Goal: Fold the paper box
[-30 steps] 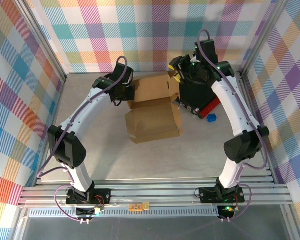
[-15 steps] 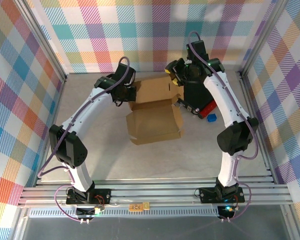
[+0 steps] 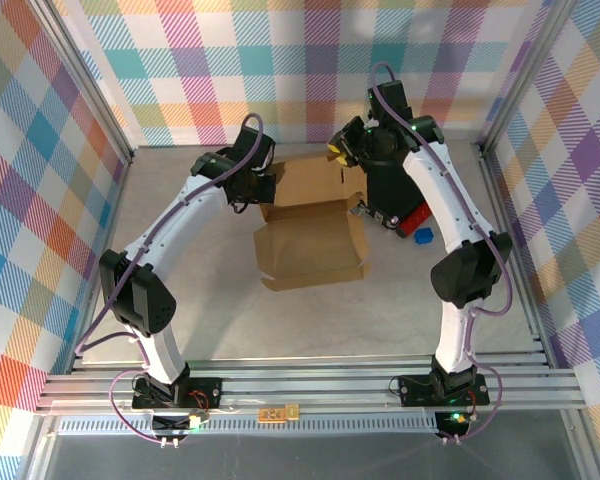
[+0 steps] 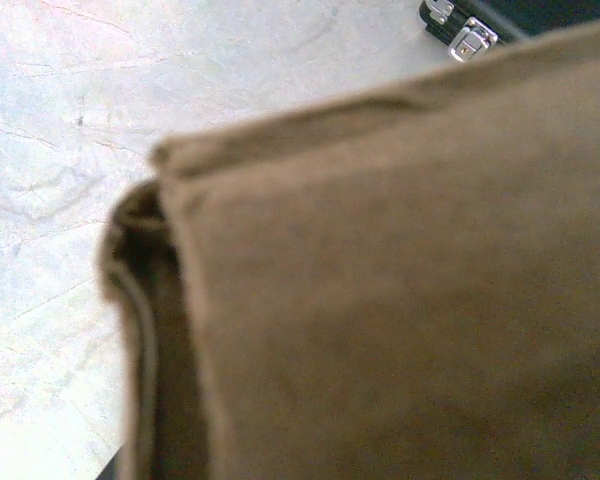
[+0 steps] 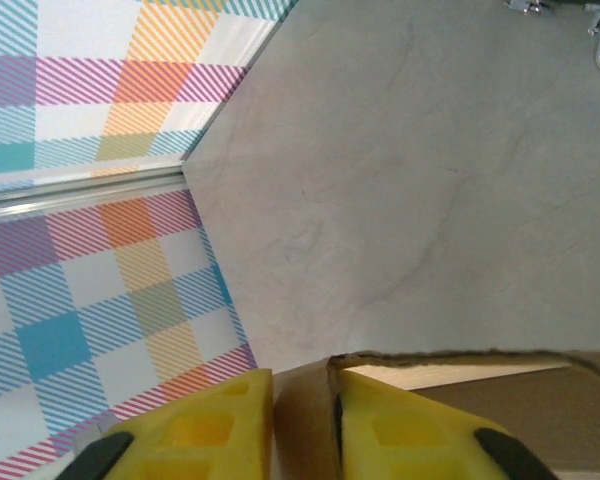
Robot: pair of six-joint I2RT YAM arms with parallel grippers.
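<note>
Right gripper has the paper box flap edge between parted yellow fingers, plain in its wrist view. Overhead, the box lies mid-table, with the left gripper closed at its 11 o'clock corner. A second ago the right jaws stood wider, nearer the black case.

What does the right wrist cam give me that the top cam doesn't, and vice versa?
Right wrist: up close, the yellow fingers stand apart around a thin edge of the box, with cardboard between them. Top: the box's whole layout, the left gripper at the rear flap's left edge, and the black case to the box's right. Both: the right gripper on the box's flap, and the table.
</note>
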